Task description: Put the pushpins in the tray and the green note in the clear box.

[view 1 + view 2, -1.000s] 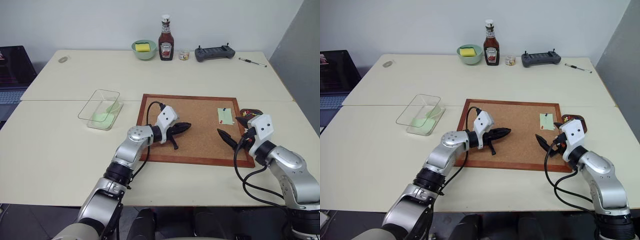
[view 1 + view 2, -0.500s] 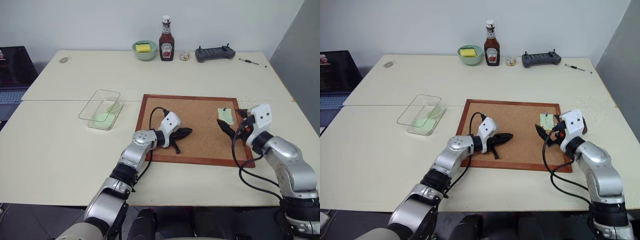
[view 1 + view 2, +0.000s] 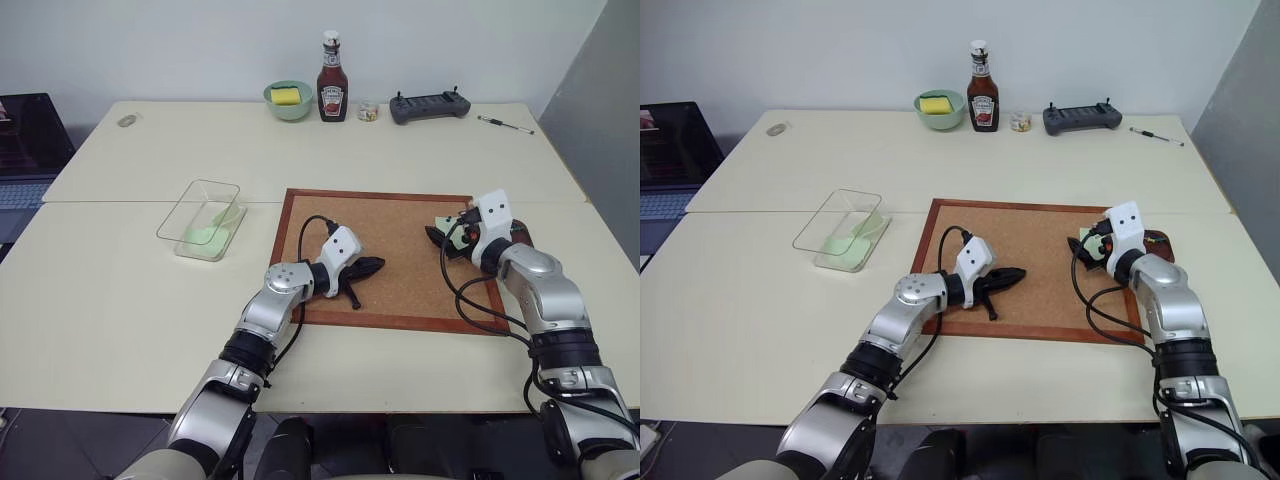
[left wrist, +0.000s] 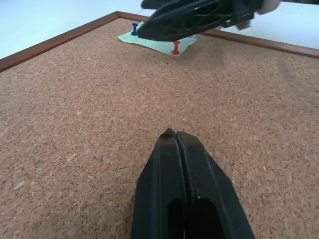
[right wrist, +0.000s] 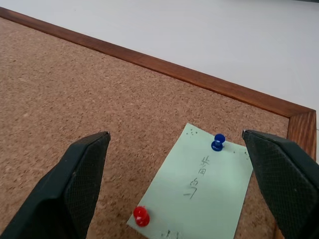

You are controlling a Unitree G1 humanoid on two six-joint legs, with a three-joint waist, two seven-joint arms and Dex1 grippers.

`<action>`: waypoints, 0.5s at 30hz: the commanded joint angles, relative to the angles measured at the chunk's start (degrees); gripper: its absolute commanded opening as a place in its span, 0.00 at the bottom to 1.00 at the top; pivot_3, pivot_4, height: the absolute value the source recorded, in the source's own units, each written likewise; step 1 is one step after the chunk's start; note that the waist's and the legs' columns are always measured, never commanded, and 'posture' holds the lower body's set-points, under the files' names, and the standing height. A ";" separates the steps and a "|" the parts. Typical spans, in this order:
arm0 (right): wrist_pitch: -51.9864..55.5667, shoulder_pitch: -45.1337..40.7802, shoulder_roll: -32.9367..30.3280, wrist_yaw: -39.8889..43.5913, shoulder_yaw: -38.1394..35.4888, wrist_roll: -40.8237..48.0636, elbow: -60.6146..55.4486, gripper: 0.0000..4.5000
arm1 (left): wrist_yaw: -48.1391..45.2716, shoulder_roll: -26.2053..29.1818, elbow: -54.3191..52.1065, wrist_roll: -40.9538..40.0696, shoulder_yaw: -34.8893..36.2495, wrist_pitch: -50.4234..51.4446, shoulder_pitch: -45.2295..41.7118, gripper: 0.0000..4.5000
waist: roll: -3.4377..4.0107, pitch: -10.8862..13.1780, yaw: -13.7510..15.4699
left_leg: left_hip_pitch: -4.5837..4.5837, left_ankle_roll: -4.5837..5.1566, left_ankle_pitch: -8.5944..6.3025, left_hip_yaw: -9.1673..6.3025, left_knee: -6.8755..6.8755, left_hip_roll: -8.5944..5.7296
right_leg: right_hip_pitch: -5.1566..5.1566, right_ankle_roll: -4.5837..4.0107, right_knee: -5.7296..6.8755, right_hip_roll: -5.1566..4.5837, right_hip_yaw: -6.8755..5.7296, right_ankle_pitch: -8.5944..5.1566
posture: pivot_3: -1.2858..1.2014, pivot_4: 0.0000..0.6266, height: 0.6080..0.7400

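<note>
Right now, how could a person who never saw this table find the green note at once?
Look at the cork board with the wooden frame in the middle of the table. In its far right corner lies the green note, a small pale slip with handwriting, under the open right tool. A blue pin and a red pin hold it, unlike the green papers in the clear box.

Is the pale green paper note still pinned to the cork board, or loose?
Pinned. The pale green paper note lies flat on the cork board, with a blue pushpin and a red pushpin standing in it.
</note>
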 commanded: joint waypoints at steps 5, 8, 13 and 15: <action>-6.71 -5.68 0.57 0.62 -0.54 -1.66 9.27 0.90 | -0.52 -0.09 -1.36 0.36 -0.87 1.36 1.93 0.00 | 0.02 -0.01 -0.23 | 0.00 0.00 0.00 0.00 0.00 0.00 | 0.00 0.00 0.00 0.00 0.00 0.00 | 0.52 0.24 1.00; -8.18 -6.82 0.84 0.72 -0.43 -2.21 12.10 0.75 | -0.51 -0.08 -1.60 0.39 -0.90 1.50 2.07 0.00 | 0.02 -0.01 -0.31 | 0.00 0.00 0.00 0.00 0.00 0.00 | 0.00 0.00 0.00 0.00 0.00 0.00 | 0.52 0.24 1.00; -10.04 -7.91 0.93 0.75 -0.38 -3.37 15.13 0.51 | -0.47 -0.01 -1.94 0.44 -0.92 1.74 2.17 0.00 | 0.04 -0.02 -0.43 | 0.00 0.00 0.00 0.00 0.00 0.00 | 0.00 0.00 0.01 0.00 0.00 0.00 | 0.52 0.24 1.00; -10.54 -8.27 0.94 0.62 -0.52 -3.53 15.91 0.37 | -0.46 0.00 -2.02 0.45 -0.93 1.84 2.21 0.00 | 0.05 -0.03 -0.46 | 0.00 0.00 0.00 0.00 0.00 0.00 | 0.00 0.00 0.01 0.00 0.00 0.00 | 0.52 0.24 1.00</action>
